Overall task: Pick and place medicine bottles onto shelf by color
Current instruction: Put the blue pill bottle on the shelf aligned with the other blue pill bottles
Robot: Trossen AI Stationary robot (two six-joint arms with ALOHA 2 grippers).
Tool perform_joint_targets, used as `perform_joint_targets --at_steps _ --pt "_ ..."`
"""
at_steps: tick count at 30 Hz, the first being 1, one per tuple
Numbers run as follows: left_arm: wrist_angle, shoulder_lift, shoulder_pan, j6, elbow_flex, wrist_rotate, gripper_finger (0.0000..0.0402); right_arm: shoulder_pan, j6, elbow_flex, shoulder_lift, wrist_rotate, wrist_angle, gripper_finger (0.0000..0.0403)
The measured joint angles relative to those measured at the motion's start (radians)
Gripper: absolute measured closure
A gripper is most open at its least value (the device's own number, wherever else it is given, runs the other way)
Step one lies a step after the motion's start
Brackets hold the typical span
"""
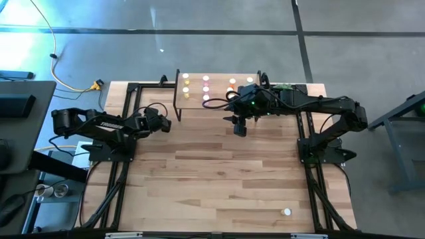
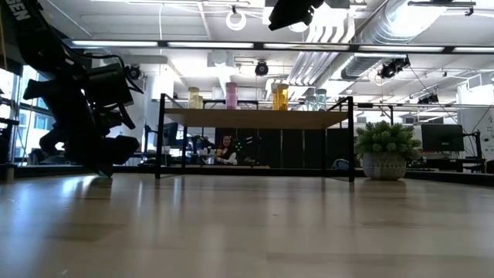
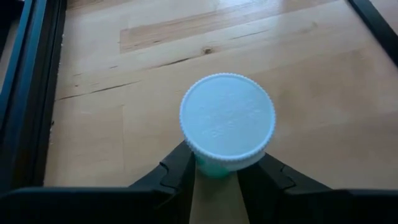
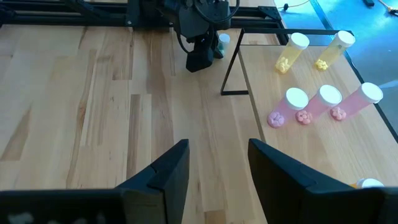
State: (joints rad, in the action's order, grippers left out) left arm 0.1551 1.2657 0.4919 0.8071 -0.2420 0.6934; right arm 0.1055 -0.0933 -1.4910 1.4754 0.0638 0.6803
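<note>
- The low light-wood shelf on thin black metal legs (image 1: 219, 93) stands at the far edge of the wooden tabletop (image 1: 212, 172) and serves as the landmark here.
- The left gripper (image 3: 216, 180) sits just off the shelf's left end, low over the tabletop. Its two dark fingers (image 3: 177, 174) are drawn in tight against a small green-bodied medicine bottle with a white ribbed cap (image 3: 227, 121); the bottle stands upright between them on the wood.
- The right gripper (image 4: 214, 165) hangs above the tabletop just in front of the shelf's right half, fingers parted, with nothing between them.
- On the shelf, two yellow white-capped bottles (image 4: 290, 53) stand toward its left end, three pink ones (image 4: 286, 107) next along, and orange ones (image 2: 279, 96) further right. They are grouped by colour.
- One more white-capped bottle (image 1: 287, 212) stands alone on the tabletop, well away from the shelf near the front right corner. Its body colour cannot be told.
- A potted green bushy plant (image 2: 384, 150) stands beyond the shelf's right end.
- Judgement: the step in hand is the pick of the green bottle, with the grasp apparently made. The next move calls for a straight lift clear of the shelf's black frame, then a carry to a bare part of the board, apart from the yellow, pink and orange groups.
</note>
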Motion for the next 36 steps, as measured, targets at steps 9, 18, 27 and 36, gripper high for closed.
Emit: perform_joint_targets --at_steps 9,18,27,36 --pt "0.007 -0.023 0.001 -0.018 0.0 -0.034 0.0305 0.0 0.0 0.0 0.0 0.0 0.0 0.0247" --pt "0.013 -0.116 0.001 -0.071 -0.011 -0.059 0.0305 0.0 0.0 0.0 0.0 0.0 0.0 0.0247" --pt "0.013 -0.231 0.023 -0.215 -0.074 -0.028 0.0305 0.0 0.026 0.0 0.0 0.0 -0.001 0.0247" --pt "0.014 -0.346 0.099 -0.396 -0.15 -0.026 0.0305 0.0 0.034 0.0 0.0 0.0 -0.001 0.0247"
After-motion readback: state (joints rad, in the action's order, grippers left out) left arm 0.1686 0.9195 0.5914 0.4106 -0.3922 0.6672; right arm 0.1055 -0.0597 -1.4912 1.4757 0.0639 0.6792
